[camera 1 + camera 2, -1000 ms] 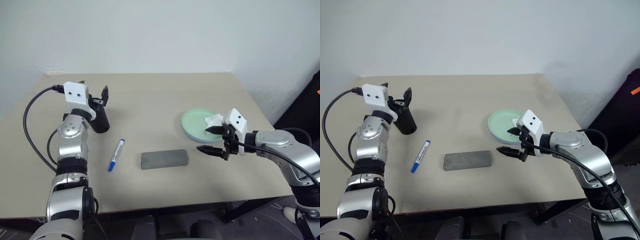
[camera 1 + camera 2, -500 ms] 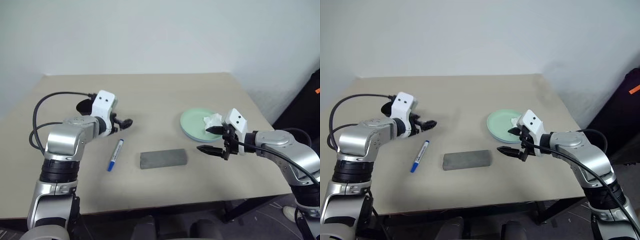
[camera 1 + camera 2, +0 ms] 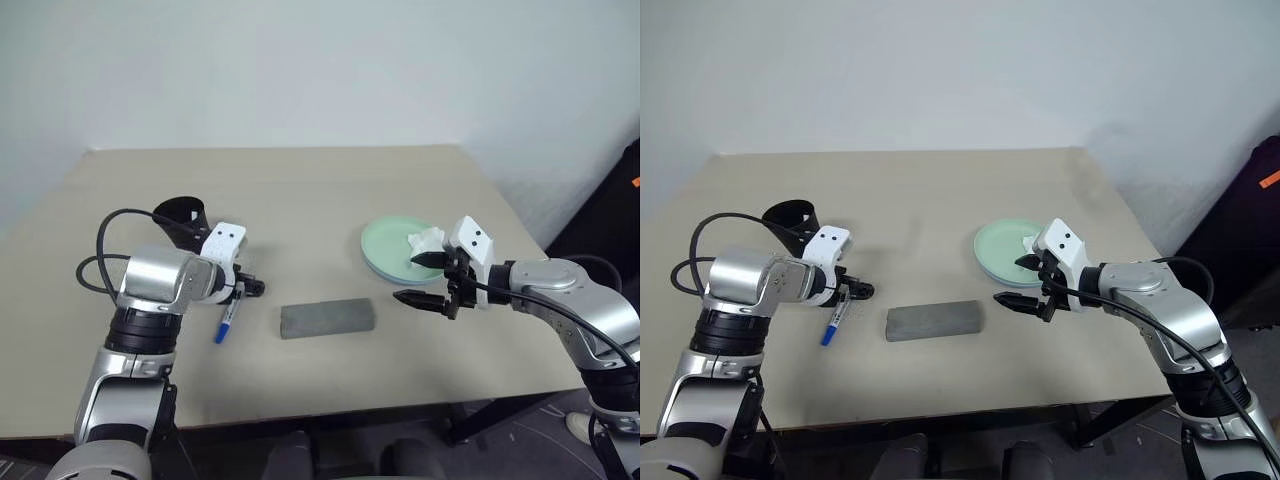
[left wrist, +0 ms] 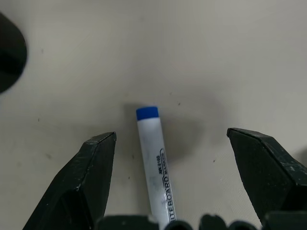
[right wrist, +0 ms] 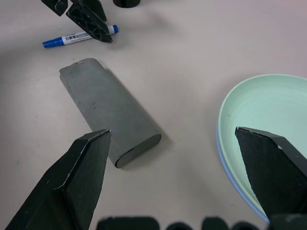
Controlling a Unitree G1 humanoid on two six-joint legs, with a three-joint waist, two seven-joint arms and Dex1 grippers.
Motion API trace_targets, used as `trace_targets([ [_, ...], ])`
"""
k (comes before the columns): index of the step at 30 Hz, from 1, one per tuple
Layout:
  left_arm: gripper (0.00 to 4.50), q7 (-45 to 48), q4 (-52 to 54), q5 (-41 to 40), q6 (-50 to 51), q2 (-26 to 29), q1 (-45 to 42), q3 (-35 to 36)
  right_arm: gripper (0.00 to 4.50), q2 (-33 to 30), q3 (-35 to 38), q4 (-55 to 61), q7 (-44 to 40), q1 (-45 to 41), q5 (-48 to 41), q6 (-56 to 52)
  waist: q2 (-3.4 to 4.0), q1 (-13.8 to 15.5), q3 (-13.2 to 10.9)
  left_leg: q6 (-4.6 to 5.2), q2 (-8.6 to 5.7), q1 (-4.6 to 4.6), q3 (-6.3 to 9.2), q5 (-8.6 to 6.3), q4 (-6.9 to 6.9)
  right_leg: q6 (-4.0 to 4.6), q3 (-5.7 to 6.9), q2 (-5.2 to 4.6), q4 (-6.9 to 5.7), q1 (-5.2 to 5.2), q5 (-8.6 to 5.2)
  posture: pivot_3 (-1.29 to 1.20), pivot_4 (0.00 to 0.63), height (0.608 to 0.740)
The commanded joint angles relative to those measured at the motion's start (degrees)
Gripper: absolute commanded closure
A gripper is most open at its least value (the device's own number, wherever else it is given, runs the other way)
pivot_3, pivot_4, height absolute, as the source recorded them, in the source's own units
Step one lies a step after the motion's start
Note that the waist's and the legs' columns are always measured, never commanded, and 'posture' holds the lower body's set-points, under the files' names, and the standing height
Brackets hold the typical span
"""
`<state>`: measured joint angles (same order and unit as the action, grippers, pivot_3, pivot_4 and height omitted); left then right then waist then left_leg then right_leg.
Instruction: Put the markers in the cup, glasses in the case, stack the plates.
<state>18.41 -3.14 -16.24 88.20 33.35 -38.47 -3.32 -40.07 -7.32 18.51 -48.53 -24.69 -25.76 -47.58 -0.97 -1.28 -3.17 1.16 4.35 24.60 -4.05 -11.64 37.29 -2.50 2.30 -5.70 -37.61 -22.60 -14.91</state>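
Left wrist view: left gripper (image 4: 169, 184) gapes astride the blue-capped marker (image 4: 154, 163); lower squarely, pinch mid-barrel before lifting.

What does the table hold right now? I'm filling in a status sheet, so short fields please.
marker: blue-capped marker lies flat on the table
left gripper: left gripper open, fingers either side of the marker, not gripping it
cup: black cup upright behind the left arm
case: grey case closed, mid-table
plates: mint green plate stacked on a light blue one, white tissue on top
right gripper: right gripper open, beside the plates
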Motion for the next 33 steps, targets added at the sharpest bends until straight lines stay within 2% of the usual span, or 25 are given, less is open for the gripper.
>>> trace_targets([
  [1, 0.59, -1.0, -0.7, 1.0, 1.4, -0.4, -1.8, 0.6, 0.00, -0.5, 1.6, 1.3, 0.2, -0.9, -0.2, 0.2, 0.00, 0.0, 0.0, 0.00, 0.00, 0.00, 0.00, 0.00, 0.00, 0.00, 0.00, 0.00, 0.00, 0.00, 0.00, 0.00, 0.000, 0.740],
  [7, 0.59, -1.6, -1.7, 0.8, 2.2, -1.1, -1.6, 0.2, 0.00, -0.6, 1.7, 1.7, 0.4, -0.6, -0.3, 0.2, 0.00, 0.0, 0.0, 0.00, 0.00, -0.01, 0.00, 0.00, 0.00, 0.01, -0.01, -0.01, -0.01, -0.01, 0.01, 0.00, 0.000, 0.740],
  [9, 0.94, -1.8, -1.8, 0.8, 2.2, -1.3, -1.5, 0.1, 0.00, -0.5, 1.6, 1.7, 0.5, -0.5, -0.3, 0.2, 0.01, 0.0, 0.0, 0.00, 0.00, -0.01, 0.00, 0.00, 0.00, 0.01, -0.01, -0.01, 0.00, 0.00, 0.00, 0.00, 0.000, 0.740],
  [11, 1.42, -2.0, -1.7, 0.8, 2.2, -1.4, -1.4, -0.4, 0.00, -0.5, 1.6, 1.9, 0.5, -0.5, -0.3, 0.2, 0.01, 0.0, 0.0, 0.00, 0.00, -0.01, 0.00, 0.00, 0.00, 0.01, -0.01, -0.01, 0.00, 0.00, 0.00, 0.00, 0.000, 0.740],
  [18, 3.87, -2.2, -1.3, 0.9, 1.9, -1.1, -1.1, -1.8, 0.00, -0.5, 1.5, 2.0, 0.6, -0.4, -0.2, 0.4, 0.02, 0.0, 0.0, 0.00, -0.02, -0.02, 0.00, 0.00, 0.00, 0.01, -0.01, -0.04, -0.01, 0.01, 0.00, 0.00, 0.000, 0.740],
  [20, 4.39, -2.3, -1.5, 1.0, 1.6, -0.9, -1.0, -2.2, 0.00, -0.4, 1.5, 2.0, 0.7, -0.4, -0.2, 0.4, 0.03, 0.0, 0.0, 0.00, -0.02, -0.02, 0.00, 0.00, 0.00, 0.01, -0.01, -0.04, -0.01, 0.01, 0.00, 0.00, 0.000, 0.740],
  [26, 4.39, 2.0, 0.5, -0.1, -8.7, 0.2, -1.8, -3.5, 0.00, -0.1, 1.3, 2.2, 1.0, -0.5, -0.3, 0.4, 0.03, 0.2, 0.0, 0.00, -0.02, -0.01, 0.01, 0.00, 0.00, 0.07, 0.00, -0.04, -0.02, 0.00, 0.00, 0.00, 0.000, 0.740],
  [29, 4.39, 6.2, 2.7, -0.8, -18.9, 0.3, -2.5, -2.7, 0.00, -0.1, 1.2, 2.2, 1.1, -0.6, -0.3, 0.4, 0.02, 0.2, 0.0, 0.00, -0.02, 0.01, -0.01, 0.00, 0.02, 0.18, 0.00, -0.07, -0.01, -0.02, 0.00, 0.00, 0.000, 0.740],
  [33, 4.39, 8.7, 0.3, -1.1, -40.9, -3.2, -4.1, 4.5, 0.00, 0.1, 1.1, 2.2, 1.2, -0.7, -0.3, 0.3, 0.02, 0.2, 0.0, 0.00, -0.02, 0.05, -0.05, 0.00, -0.01, 0.39, -0.01, -0.08, 0.07, -0.04, 0.12, 0.00, 0.000, 0.740],
])
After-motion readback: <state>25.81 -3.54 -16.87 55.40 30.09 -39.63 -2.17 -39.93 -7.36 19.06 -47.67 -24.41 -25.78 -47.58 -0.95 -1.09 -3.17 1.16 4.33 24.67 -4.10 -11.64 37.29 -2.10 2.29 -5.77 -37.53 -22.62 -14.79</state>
